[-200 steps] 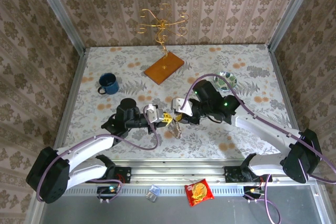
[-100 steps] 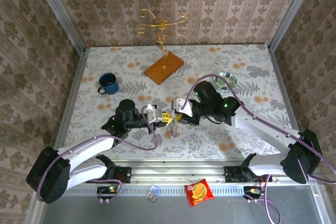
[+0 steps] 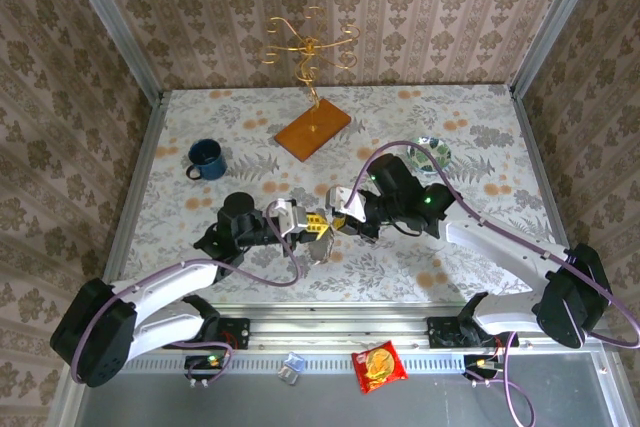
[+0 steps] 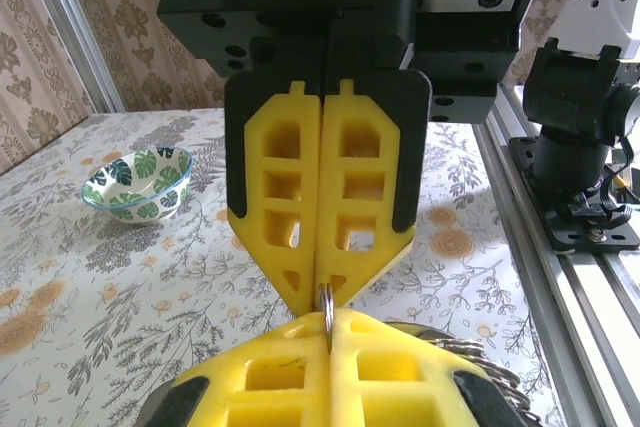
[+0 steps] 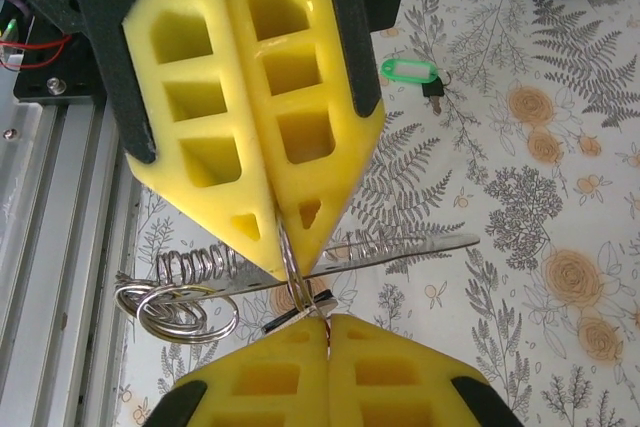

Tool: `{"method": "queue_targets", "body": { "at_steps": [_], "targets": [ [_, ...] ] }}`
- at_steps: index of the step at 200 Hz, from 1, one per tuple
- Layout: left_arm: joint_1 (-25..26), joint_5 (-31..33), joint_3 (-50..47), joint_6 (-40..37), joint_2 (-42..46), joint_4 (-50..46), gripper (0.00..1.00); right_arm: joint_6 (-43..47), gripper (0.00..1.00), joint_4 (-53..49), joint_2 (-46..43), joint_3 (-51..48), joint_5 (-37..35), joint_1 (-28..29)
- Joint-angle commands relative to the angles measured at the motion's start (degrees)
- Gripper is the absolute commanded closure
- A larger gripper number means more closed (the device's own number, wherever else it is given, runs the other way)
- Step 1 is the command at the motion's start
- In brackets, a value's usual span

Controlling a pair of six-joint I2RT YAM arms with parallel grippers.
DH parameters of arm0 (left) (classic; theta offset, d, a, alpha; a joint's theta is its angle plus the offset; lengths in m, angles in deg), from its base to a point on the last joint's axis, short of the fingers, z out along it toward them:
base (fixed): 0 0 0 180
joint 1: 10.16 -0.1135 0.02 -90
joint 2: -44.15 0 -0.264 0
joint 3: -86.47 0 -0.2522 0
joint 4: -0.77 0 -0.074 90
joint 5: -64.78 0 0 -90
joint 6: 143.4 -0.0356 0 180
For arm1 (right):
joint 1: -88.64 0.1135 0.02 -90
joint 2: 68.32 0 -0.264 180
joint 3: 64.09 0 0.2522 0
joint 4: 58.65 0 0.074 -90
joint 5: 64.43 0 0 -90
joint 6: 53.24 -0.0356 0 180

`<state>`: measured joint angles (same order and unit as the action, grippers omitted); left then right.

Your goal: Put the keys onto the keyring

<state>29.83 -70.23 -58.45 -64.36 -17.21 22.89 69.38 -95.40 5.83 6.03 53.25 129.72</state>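
Observation:
The keyring (image 5: 291, 259) is a thin double-wire metal ring. It stands on edge between the yellow fingers of my left gripper (image 5: 283, 265), which is shut on it. In the left wrist view its rim (image 4: 327, 309) sticks up from the left gripper (image 4: 330, 321). My right gripper (image 5: 328, 325) meets it tip to tip and is shut, with a silvery, dark-headed key (image 5: 300, 310) pinched at its tips against the ring. The green-headed key (image 5: 410, 71) lies on the table beyond. From above, both grippers (image 3: 312, 226) (image 3: 338, 220) touch mid-table.
A metal rod with spring coils (image 5: 400, 251) and a cluster of rings (image 5: 180, 303) sits under the grippers. Also here are a blue mug (image 3: 206, 159), a green-patterned bowl (image 4: 137, 183), a gold wire stand on a wooden base (image 3: 312, 129), and the rail at the near edge (image 4: 560, 277).
Both grippers have barely moved while staying tip to tip. The silvery rod piece beneath them moved left. The right fingers have closed tighter.

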Motion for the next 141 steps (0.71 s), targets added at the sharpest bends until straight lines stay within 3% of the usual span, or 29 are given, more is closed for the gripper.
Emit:
{"method": "queue_targets", "body": {
  "at_steps": [1,100,141],
  "targets": [
    [-0.26,-1.15,-0.49,2.01,-0.07,5.53,1.00,-1.00,0.83,2.87,-0.91,-1.65,1.59,-0.04],
    [-0.17,-1.73,-0.73,3.58,-1.03,8.06,1.00,-2.38,0.77,8.17,-2.65,-3.38,3.69,-0.22],
    [-0.17,-2.35,-0.77,4.55,-1.91,9.46,1.00,-4.19,0.87,10.79,-1.97,-3.45,5.90,-0.20]
  ]
}}
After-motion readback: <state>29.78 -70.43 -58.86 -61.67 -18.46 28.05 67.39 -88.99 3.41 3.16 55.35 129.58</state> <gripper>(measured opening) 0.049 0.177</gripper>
